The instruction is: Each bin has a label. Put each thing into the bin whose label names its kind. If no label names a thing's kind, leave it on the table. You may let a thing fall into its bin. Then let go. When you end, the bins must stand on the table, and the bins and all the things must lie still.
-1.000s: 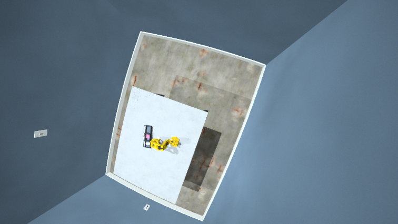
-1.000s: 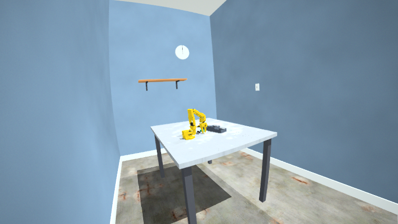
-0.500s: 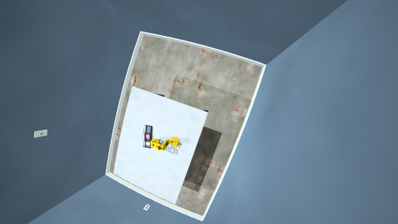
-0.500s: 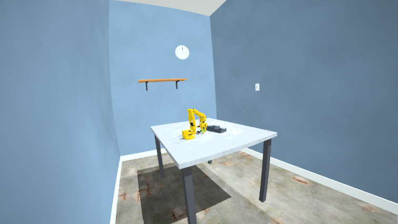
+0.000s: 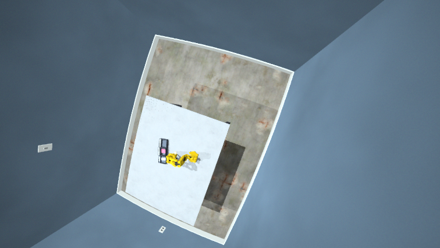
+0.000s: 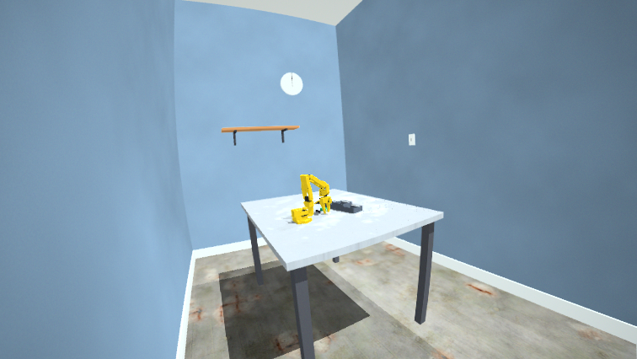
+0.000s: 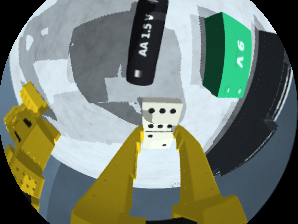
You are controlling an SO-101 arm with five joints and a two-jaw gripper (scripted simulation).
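In the wrist view we see our pincer (image 7: pixel 160 141) pinching a white domino (image 7: pixel 160 123) at lower centre, its dotted face up. Above it a black AA battery (image 7: pixel 147 38) lies on the bench (image 7: pixel 80 43); a green block (image 7: pixel 228 56) sits at the upper right beside a dark bin (image 7: pixel 269 90) at the right edge

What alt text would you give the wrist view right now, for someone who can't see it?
The yellow gripper is shut on a white domino with black pips, seen from above the pale table. Beyond it a black AA battery lies on the table, with a green block to its right, beside a dark bin at the right edge.
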